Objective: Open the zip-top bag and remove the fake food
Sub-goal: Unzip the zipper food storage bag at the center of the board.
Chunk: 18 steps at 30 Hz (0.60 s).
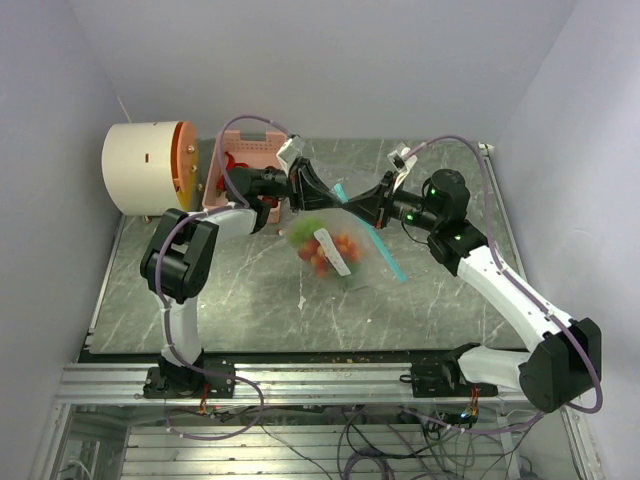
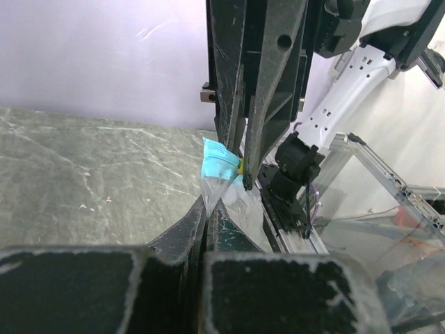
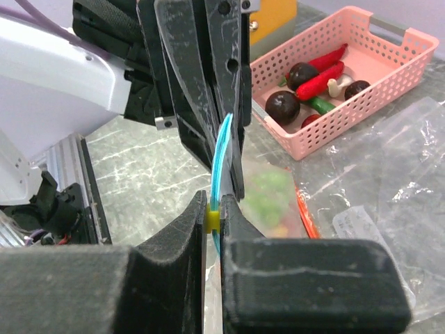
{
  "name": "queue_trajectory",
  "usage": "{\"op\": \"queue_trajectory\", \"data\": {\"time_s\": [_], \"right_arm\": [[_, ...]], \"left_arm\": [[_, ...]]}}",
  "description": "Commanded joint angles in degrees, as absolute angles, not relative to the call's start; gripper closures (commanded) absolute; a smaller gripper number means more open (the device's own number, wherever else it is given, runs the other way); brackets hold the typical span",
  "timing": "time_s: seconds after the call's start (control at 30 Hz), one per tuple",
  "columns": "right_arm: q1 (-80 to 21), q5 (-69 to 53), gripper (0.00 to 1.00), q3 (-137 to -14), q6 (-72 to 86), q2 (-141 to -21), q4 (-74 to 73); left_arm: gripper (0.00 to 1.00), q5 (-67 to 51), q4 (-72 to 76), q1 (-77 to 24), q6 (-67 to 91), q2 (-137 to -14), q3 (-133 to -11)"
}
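Pinching bag at its blue zip with left gripper and right gripper, the left clamped flat on the plastic, the right closed on the yellow slider, both nearly meeting tip to tip over mid-table. Judging step as parting the seal; not yet open. Seeing yellow slider right at the right gripper's hold. Noting food inside bag, red, orange and green, bunched low beneath the pinch; cannot tell whether bag bottom rests on table. To do it well: hold one side fixed, draw the other away slow and level; avoid lifting hard, since loaded bag likely to swing and thin film likely to slip out. Check that each gripper holds a separate lip, not both layers; cannot confirm from wrist views. Working on grey veined, matt table, pale lilac walls close on three sides. Noting pink basket at far left with some toy produce in it, beside white drum with orange face, just behind left wrist; better to direct any pull away from both.
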<state>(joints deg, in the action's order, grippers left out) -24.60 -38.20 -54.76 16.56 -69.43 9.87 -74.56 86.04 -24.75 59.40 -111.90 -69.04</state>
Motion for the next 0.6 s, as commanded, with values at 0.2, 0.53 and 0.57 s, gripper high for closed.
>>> {"op": "queue_trajectory", "data": {"time_s": [0.2, 0.53, 0.57], "right_arm": [[-24.5, -39.2, 1.00, -53.0, 12.9, -67.4, 3.8], [-24.5, -33.8, 1.00, -47.9, 10.6, -60.1, -1.8], [-24.4, -33.3, 1.00, -47.2, 10.5, -59.1, -2.3]], "left_arm": [[0.93, -64.3, 99.0, -19.7, 60.5, -105.0, -68.9], [0.93, -47.8, 98.8, -9.1, 65.9, -107.5, -67.4], [0.93, -46.5, 98.9, -8.2, 66.7, -108.0, -67.2]]}}
